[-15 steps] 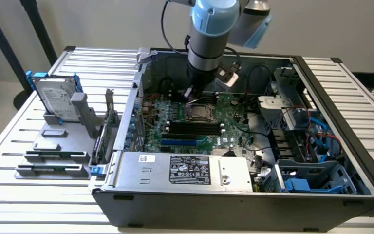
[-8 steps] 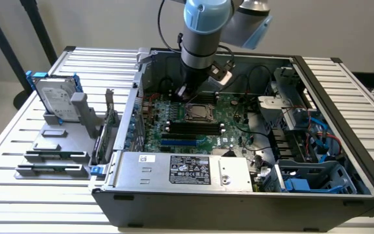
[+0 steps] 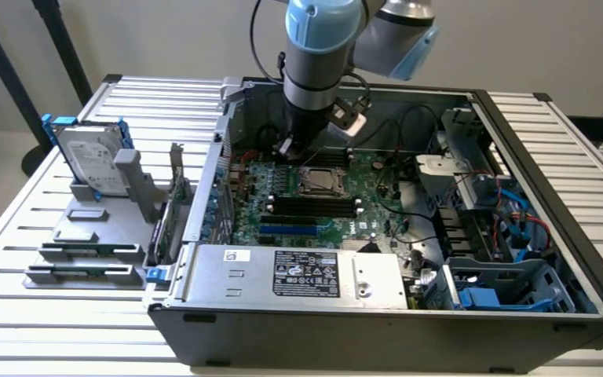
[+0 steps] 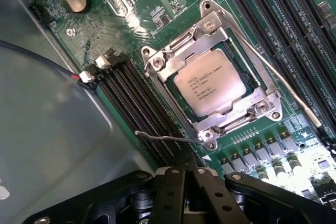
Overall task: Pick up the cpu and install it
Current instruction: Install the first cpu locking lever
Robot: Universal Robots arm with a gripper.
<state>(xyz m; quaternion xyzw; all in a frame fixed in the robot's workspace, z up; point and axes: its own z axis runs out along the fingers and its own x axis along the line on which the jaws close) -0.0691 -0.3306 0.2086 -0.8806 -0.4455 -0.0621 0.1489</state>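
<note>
cpu [image 4: 210,83]: silver-topped square chip, lying flat in the motherboard socket inside the open computer case [image 3: 385,330], with the metal socket frame [image 4: 157,64] around its edges
gripper [image 4: 185,176]: shut, holding nothing, hanging just beside the socket
handling: chip looks seated; best approached square and gently, touching the metal top alone
in the way: two thin wire levers [image 4: 278,77] standing loose beside the socket; black memory slots [image 4: 131,103] close on both sides; red-and-black lead [image 4: 79,77] near
elsewhere: hard drive [image 3: 87,157] in blue bracket on the bench [image 3: 9,228], well apart

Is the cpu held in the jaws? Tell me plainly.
No: the cpu lies seated inside the metal socket frame, apart from the shut, empty jaws.
</note>
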